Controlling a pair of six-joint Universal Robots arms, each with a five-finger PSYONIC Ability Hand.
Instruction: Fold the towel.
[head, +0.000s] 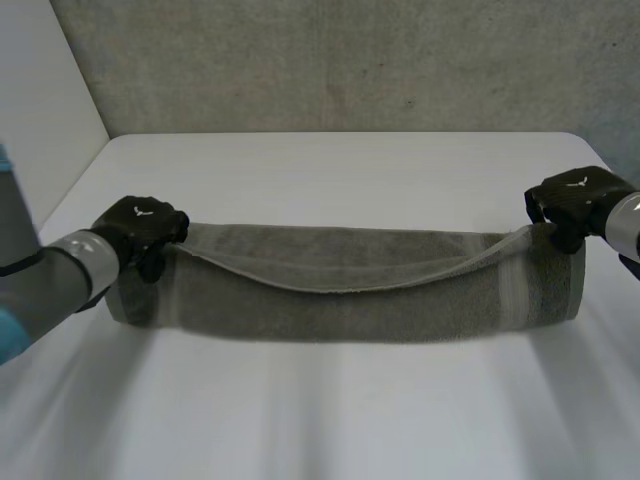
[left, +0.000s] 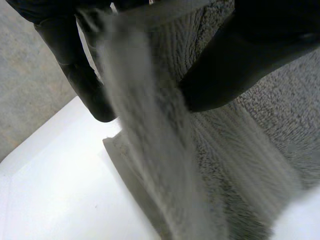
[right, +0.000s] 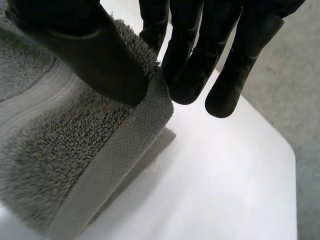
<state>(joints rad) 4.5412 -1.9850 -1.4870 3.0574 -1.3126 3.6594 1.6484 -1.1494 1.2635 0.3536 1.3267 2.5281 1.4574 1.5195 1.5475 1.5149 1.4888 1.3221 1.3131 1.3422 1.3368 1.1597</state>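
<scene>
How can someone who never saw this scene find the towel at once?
Look at the white table. Across its middle lies a long grey towel, stretched between the black left hand and right hand. It is the only cloth there, its upper layer pinched up at both ends.

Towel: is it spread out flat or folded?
Partly folded: the towel lies as a doubled strip, its top layer pinched at each end by the left robot hand and right robot hand, sagging between them.

No text, label or number can be read anywhere.
</scene>
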